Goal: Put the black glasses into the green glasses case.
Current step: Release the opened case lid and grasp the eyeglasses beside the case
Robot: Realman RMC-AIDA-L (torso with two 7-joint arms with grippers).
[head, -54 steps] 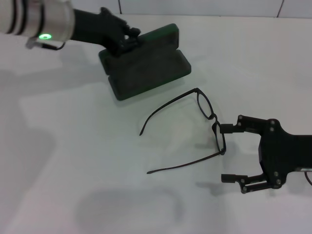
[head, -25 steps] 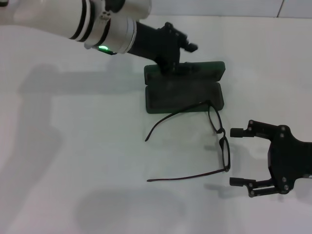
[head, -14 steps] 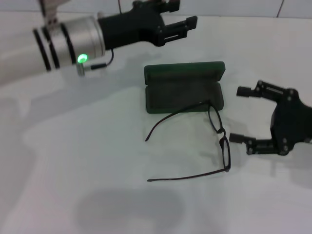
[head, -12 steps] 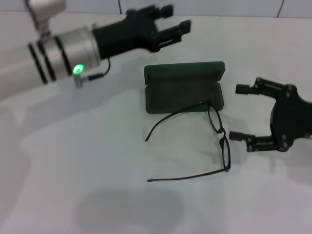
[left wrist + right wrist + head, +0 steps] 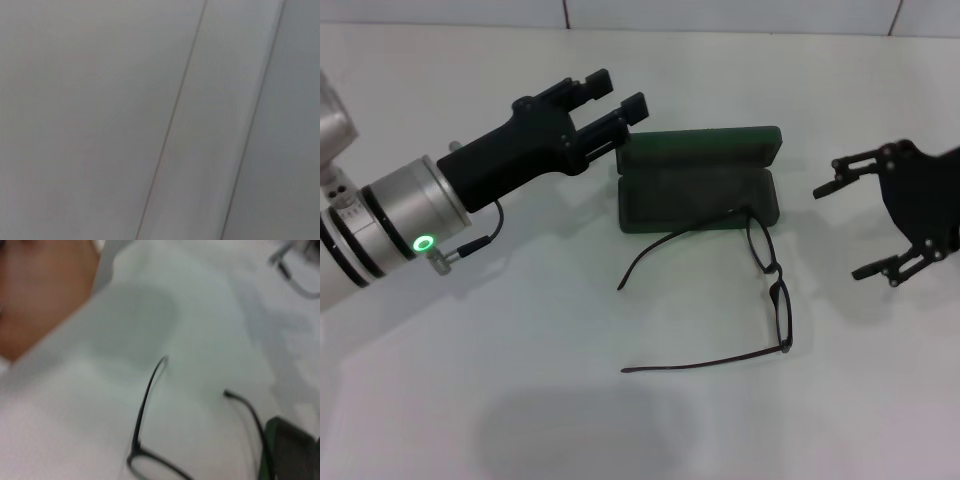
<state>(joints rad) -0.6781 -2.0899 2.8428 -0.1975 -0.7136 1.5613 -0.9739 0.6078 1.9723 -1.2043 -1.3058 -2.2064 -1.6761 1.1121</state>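
Green glasses case lies open at centre-far of the table, lid up on the far side. Black glasses sit unfolded just near of it, one hinge resting on the case's near right corner. Right gripper hangs right of the frame, fingers spread wide, holding nothing; left gripper hovers by the case's far left corner, fingers a little apart, also empty. You'd do best w/ the right: drop onto the frame front, pinch at the bridge, lift clear before swinging over the tray
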